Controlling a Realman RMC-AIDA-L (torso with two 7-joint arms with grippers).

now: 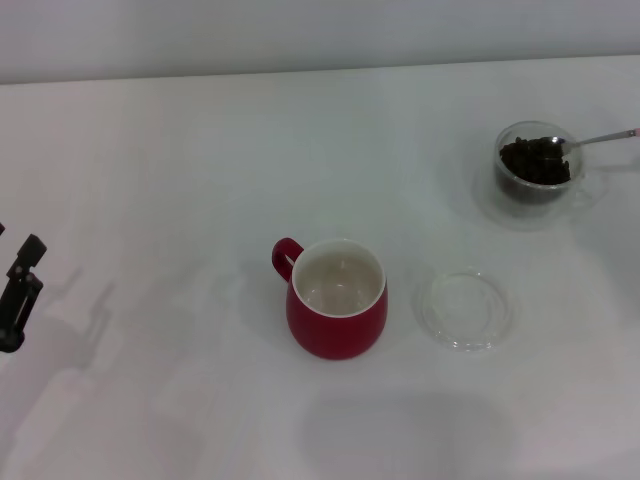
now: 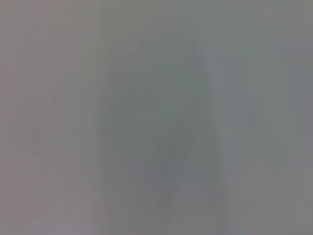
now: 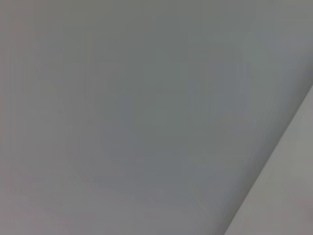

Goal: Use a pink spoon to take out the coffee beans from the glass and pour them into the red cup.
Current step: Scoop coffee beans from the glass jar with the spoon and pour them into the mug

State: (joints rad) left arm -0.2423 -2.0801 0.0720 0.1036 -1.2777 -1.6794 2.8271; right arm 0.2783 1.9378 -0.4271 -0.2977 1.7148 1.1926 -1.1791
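Note:
In the head view the red cup [image 1: 338, 298] stands upright at the table's middle, white inside, handle to the back left. The glass [image 1: 535, 162] stands at the back right with a heap of coffee beans [image 1: 535, 160] in it. My right gripper holds the pink spoon [image 1: 597, 139] in the glass, its metal bowl on the beans and its stem leaning out to the right, the pink end at the picture's edge. My left gripper [image 1: 20, 290] is at the far left edge, far from all of them. My right gripper is out of view. Both wrist views show only blank surface.
A flat clear glass saucer [image 1: 465, 310] lies on the white table [image 1: 180, 180] just right of the red cup. The table's back edge runs along the top of the head view.

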